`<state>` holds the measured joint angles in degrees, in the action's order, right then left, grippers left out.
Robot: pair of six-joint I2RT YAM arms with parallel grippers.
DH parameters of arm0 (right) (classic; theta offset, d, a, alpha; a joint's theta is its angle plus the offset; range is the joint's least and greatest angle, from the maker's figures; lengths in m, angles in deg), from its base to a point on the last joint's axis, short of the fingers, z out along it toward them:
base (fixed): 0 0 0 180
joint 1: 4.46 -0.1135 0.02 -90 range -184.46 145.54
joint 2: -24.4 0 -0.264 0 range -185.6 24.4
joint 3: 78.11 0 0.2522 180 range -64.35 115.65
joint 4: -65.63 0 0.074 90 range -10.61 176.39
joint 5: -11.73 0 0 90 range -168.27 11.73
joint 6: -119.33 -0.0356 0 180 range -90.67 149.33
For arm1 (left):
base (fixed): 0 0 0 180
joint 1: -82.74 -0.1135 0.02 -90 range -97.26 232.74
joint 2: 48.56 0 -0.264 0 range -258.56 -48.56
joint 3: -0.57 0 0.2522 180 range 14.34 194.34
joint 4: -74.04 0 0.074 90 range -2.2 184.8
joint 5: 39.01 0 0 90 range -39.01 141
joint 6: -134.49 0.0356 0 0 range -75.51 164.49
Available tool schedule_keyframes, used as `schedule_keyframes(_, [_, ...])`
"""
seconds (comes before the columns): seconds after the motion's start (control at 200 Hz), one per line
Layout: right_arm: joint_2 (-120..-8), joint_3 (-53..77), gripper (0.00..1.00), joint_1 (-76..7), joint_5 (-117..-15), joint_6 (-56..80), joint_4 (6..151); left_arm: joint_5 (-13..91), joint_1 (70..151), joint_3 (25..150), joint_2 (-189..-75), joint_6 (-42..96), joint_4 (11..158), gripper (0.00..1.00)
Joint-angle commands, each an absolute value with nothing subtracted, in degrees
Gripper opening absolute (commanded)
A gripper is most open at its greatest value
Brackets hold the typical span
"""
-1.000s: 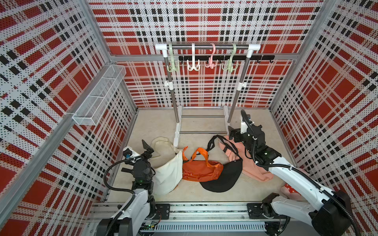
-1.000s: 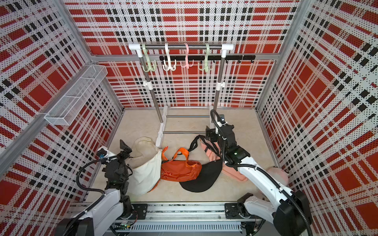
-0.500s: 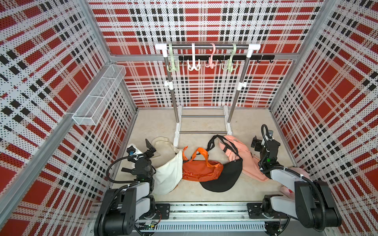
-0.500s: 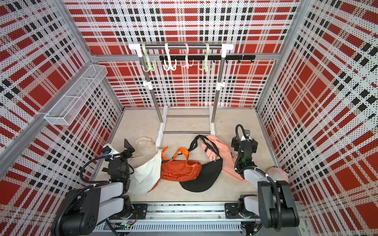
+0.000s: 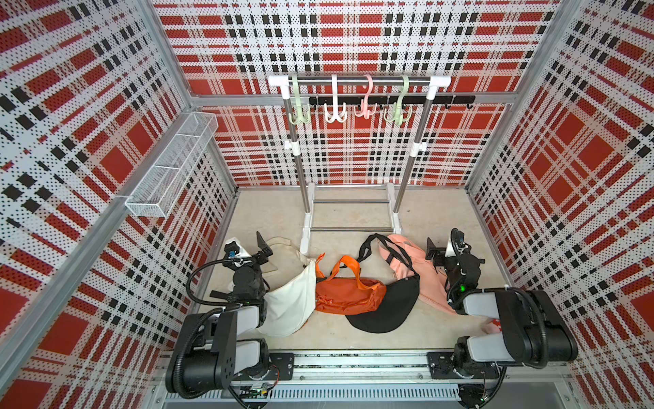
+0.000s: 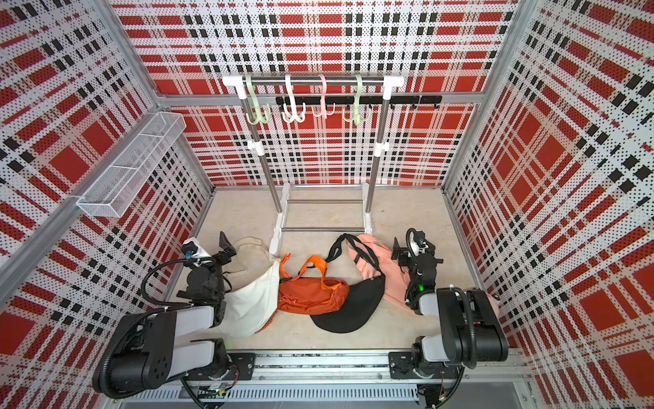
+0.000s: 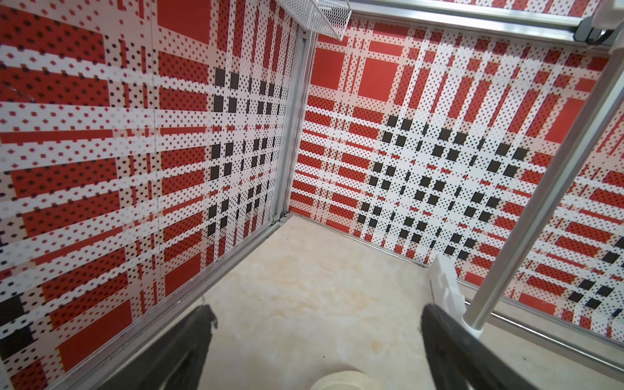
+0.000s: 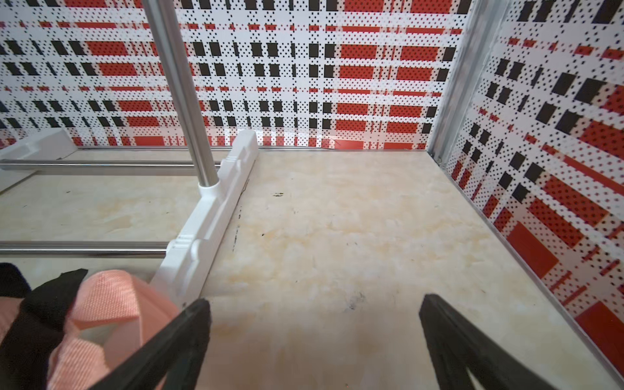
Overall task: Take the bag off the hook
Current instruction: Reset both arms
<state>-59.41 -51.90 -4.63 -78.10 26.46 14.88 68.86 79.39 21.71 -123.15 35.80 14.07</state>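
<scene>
Pink bag [image 5: 430, 279] stays floored; right pincer [image 8: 314, 302], spread like left pincer [image 7: 316, 309], has retreated.

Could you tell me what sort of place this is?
Probably a robot test cell dressed as a closet: red plaid perforated wall panels, a steel garment rack with pastel plastic hooks, and rail-mounted arms.

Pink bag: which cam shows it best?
Both top views: the pink bag is laid out nearly whole, one edge under the black bag. The right wrist view catches only its strap at the frame edge. The left wrist view shows none of it.
</scene>
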Motion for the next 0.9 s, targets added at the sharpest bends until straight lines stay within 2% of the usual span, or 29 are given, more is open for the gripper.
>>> schedule_keyframes(0.0, [-65.63,-55.36,1.00,-3.93,-74.89,26.41,-1.85,64.96,79.03,19.70,-128.90,36.96,4.39,0.98])
schedule_keyframes(0.05, [-67.68,-56.57,1.00,-3.93,-77.31,25.32,-7.05,63.24,78.78,19.95,-132.16,37.10,1.99,0.98])
schedule_keyframes(0.16, [-65.46,-53.41,1.00,-3.85,-88.15,21.34,2.68,58.55,78.70,20.51,-138.13,38.95,-1.91,0.98])
schedule_keyframes(0.205, [-65.61,-52.56,1.00,-4.36,-87.58,22.21,4.17,58.65,78.87,20.26,-139.89,38.78,-5.61,0.98])
schedule_keyframes(0.276, [-65.42,-50.74,1.00,-4.54,-87.91,22.55,7.82,60.87,78.55,20.62,-137.83,38.01,-1.09,0.98])
schedule_keyframes(0.406, [-65.51,-50.42,1.00,-4.81,-88.22,22.74,8.21,61.97,79.09,20.91,-138.68,37.98,-2.35,0.98])
schedule_keyframes(0.722, [-65.52,-50.46,1.00,-4.81,-88.26,22.74,8.20,75.62,85.39,25.19,-138.98,41.81,4.73,0.98])
schedule_keyframes(0.897, [-65.56,-50.46,1.00,-4.81,-88.26,22.74,8.20,75.65,85.47,25.15,-139.01,41.91,4.61,0.98])
